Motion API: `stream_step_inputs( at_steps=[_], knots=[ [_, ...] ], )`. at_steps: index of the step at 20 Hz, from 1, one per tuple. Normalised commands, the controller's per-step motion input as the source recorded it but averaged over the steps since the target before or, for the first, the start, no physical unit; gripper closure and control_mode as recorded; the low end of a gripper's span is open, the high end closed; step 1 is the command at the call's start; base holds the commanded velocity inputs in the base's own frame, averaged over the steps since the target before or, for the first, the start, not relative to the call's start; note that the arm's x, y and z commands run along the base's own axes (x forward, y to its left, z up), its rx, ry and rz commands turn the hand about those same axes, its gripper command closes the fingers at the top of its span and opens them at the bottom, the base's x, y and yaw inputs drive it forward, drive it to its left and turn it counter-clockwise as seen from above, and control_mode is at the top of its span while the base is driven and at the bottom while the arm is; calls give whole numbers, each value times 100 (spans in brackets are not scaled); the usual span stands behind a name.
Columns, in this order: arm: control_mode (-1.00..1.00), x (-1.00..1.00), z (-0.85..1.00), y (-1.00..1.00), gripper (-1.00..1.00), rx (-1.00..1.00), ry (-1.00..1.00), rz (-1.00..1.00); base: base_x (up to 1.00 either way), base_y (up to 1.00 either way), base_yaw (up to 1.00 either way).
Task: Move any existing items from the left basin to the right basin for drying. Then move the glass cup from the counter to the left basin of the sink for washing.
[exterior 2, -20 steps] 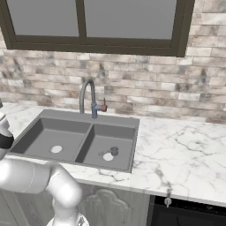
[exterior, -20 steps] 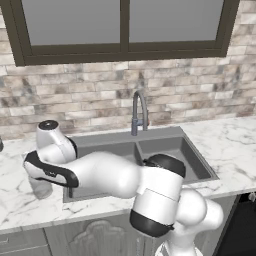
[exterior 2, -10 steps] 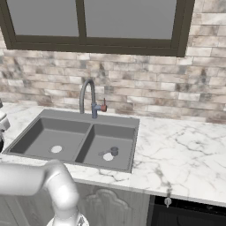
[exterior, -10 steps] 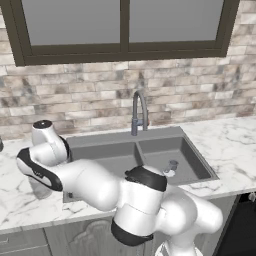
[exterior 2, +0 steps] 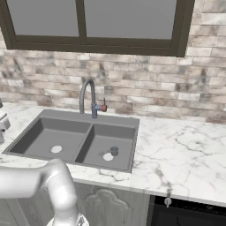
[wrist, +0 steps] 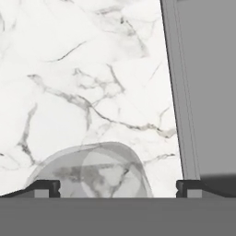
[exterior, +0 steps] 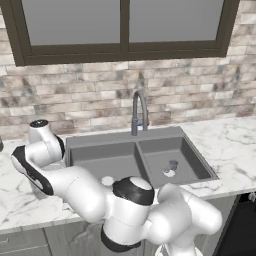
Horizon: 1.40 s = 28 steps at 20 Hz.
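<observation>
Tumbler [wrist: 90, 173] stood on the marble counter [wrist: 83, 69], left of the sink [wrist: 203, 83], below the spread fingertips [wrist: 46, 188] of the gripper [wrist: 117, 189]. Farther right, the tiny glass [exterior: 173, 165] stood in the right basin [exterior: 187, 160], beside its drain.

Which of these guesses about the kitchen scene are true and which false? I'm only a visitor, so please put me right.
1. The tiny clear glass stands in the right basin of the dark grey sink. True.
2. The left basin holds a plate. False: only its round pale drain shows there.
3. The wide clear tumbler is on the white marble counter, beside the sink's edge. True.
4. The gripper is shut on the tumbler. False: its fingertips stand wide apart, with the tumbler below them.
5. The curved steel tap is mounted at the sink's front edge. False: it stands at the back, by the brick wall.
</observation>
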Motion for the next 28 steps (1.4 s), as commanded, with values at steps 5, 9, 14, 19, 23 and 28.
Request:
stream_step_inputs(
  at_steps=[5, 9, 14, 19, 23, 28],
  knots=[
    [-100, 3, -21, 0, -100, -1, 0, 1, 0, 0, 0],
    [-100, 6, -20, 0, -100, -1, 0, 1, 0, 0, 0],
    [-100, 7, -18, 0, -100, 0, 0, 1, 0, 0, 0],
    [-100, 1, -12, 2, -100, 0, 0, 0, 0, 0, 0],
    [-100, 0, -14, 2, -100, 0, 0, 0, 0, 0, 0],
    [-100, -1, -14, 0, -100, 0, 0, 0, 0, 0, 0]
  ],
)
